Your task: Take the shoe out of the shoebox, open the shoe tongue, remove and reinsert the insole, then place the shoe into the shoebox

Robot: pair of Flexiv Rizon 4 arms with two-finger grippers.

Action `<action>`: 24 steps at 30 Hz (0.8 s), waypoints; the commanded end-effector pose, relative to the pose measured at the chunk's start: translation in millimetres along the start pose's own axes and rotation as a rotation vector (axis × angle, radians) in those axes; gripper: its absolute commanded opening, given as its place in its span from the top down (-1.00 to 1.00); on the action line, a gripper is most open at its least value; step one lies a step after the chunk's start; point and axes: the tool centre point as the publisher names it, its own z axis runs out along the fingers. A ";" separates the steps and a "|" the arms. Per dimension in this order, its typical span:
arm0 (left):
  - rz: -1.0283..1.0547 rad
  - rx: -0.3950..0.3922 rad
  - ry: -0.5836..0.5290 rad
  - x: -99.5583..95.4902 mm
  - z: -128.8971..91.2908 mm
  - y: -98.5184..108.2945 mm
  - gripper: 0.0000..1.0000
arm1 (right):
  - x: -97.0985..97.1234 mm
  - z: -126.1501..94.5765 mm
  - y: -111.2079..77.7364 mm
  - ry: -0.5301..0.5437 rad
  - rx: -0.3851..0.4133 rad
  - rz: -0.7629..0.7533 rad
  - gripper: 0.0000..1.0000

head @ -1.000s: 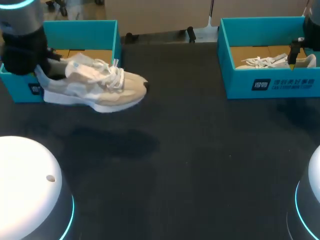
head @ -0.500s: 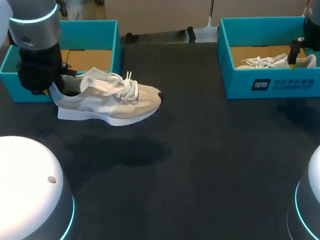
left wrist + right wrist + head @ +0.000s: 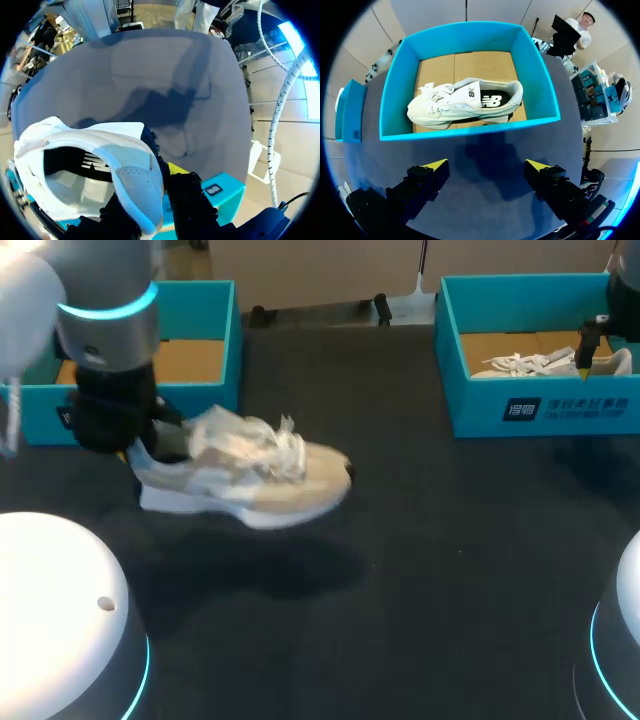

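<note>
Left tool clamped on heel of beige shoe, held above the tabletop just before the left shoebox, right tool spread wide above right shoebox containing a second shoe

Beige sneaker: beige upper, white laces, white sole, black toe tip.
White sneaker: all white, black insole.
Left shoebox and right shoebox: teal walls, brown cardboard floor.
Table: black.
Right hand: black, yellow fingertips.
</note>
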 end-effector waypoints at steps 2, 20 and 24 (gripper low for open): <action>0.062 0.037 0.016 -39.6 15.7 -14.6 1.00 | 0.2 -0.2 -1.0 0.001 -0.002 0.000 -1.00; 0.085 0.017 0.050 -56.8 33.3 -25.9 1.00 | 0.2 -0.2 -1.0 0.001 -0.002 0.000 -1.00; 0.100 0.026 0.068 -75.7 56.4 -28.6 1.00 | 0.2 -0.2 -1.0 0.001 -0.002 0.000 -1.00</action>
